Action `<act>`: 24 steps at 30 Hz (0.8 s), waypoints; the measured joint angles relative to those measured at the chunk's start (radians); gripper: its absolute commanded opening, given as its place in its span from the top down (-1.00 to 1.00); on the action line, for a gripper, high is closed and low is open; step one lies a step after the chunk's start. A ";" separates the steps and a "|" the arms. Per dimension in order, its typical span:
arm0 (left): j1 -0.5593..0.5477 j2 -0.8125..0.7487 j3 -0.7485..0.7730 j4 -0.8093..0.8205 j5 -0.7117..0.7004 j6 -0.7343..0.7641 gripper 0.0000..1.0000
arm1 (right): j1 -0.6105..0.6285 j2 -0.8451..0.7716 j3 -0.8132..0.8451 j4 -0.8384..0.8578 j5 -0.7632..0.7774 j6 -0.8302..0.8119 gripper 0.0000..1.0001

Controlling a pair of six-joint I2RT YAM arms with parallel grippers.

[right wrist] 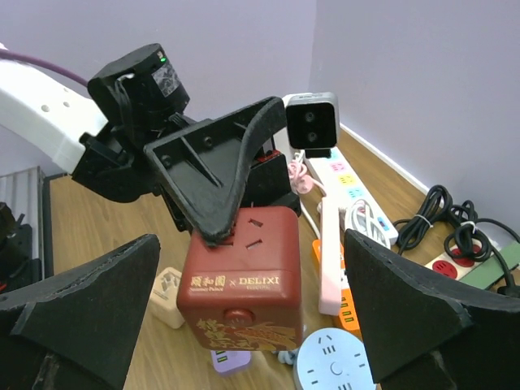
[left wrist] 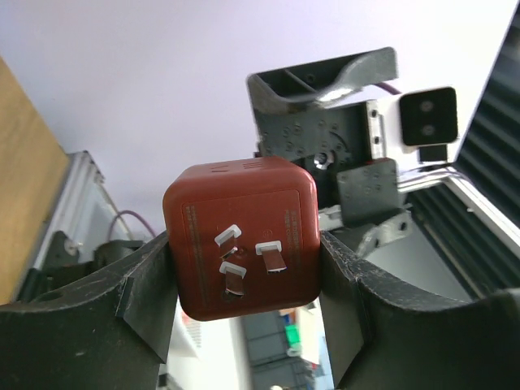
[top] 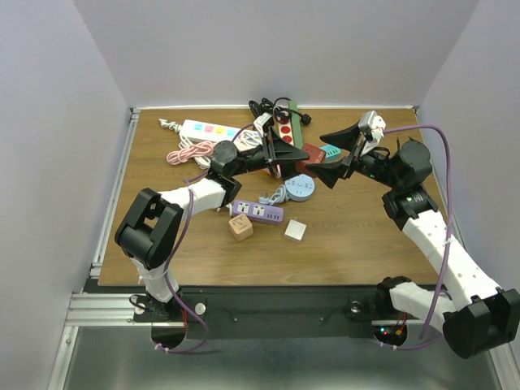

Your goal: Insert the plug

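Left hand (left wrist: pixel 244 305) tight around red plug cube (left wrist: pixel 240 236)

Table (top: pixel 162 187): wooden top.
White power strip (top: pixel 210 130): 10 o'clock on the table, coloured sockets up.
Pink cable (top: pixel 187 152): coiled at 7 o'clock of the white strip, just beside it.
Black cables (top: pixel 268 106): bundled at 12 o'clock, far edge.
Purple strip (top: pixel 257 212): near the middle.
Wooden cube (top: pixel 240 227): 7 o'clock of the purple strip, just beside it.
White cube (top: pixel 296 231): 4 o'clock of it, apart.
Round blue socket (top: pixel 301 188): 2 o'clock of it.

Bright even light, soft faint shadows, wrist-view backgrounds slightly blurred
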 measured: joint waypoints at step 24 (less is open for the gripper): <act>0.011 -0.002 -0.052 0.061 -0.033 -0.233 1.00 | 0.067 0.028 0.000 -0.056 0.050 -0.079 -0.56</act>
